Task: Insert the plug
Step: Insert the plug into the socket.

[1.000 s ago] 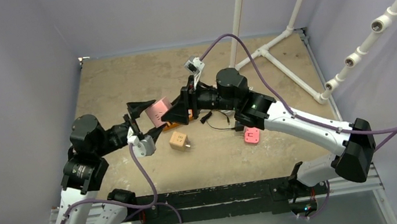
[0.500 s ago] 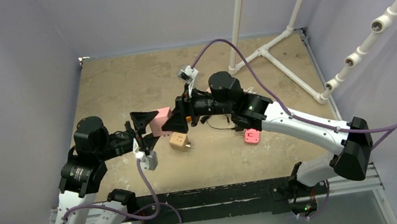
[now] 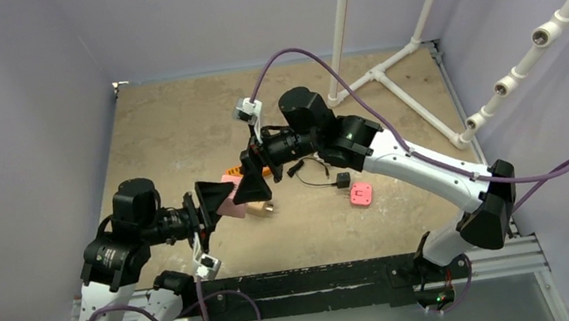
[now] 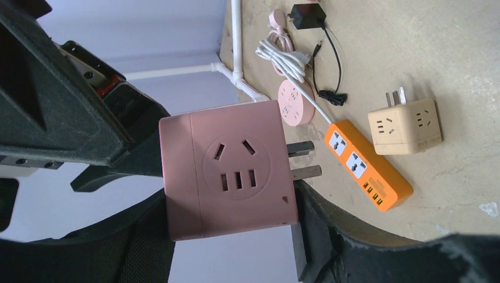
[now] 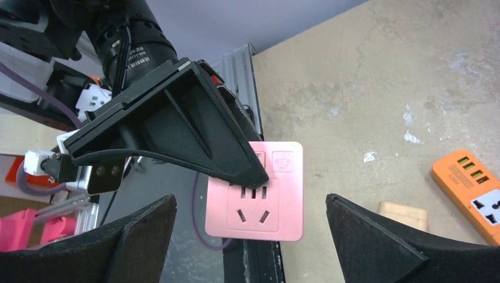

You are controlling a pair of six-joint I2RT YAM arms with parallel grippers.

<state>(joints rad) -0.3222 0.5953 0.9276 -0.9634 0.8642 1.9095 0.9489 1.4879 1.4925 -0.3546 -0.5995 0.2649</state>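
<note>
My left gripper is shut on a pink cube plug adapter and holds it above the table, its metal prongs pointing right in the left wrist view. The cube also shows in the top view and in the right wrist view. My right gripper is open, its two fingers wide apart on either side of the cube without touching it. In the top view it is just right of the cube. An orange power strip lies on the table below.
A beige cube adapter lies next to the strip, also seen from above. A round pink socket, white cable, black charger and small pink plug lie on the table. White pipe frame stands at back right.
My left gripper has drawn back toward the near edge and turned, carrying the pink cube. My right gripper has moved slightly nearer, following it.
</note>
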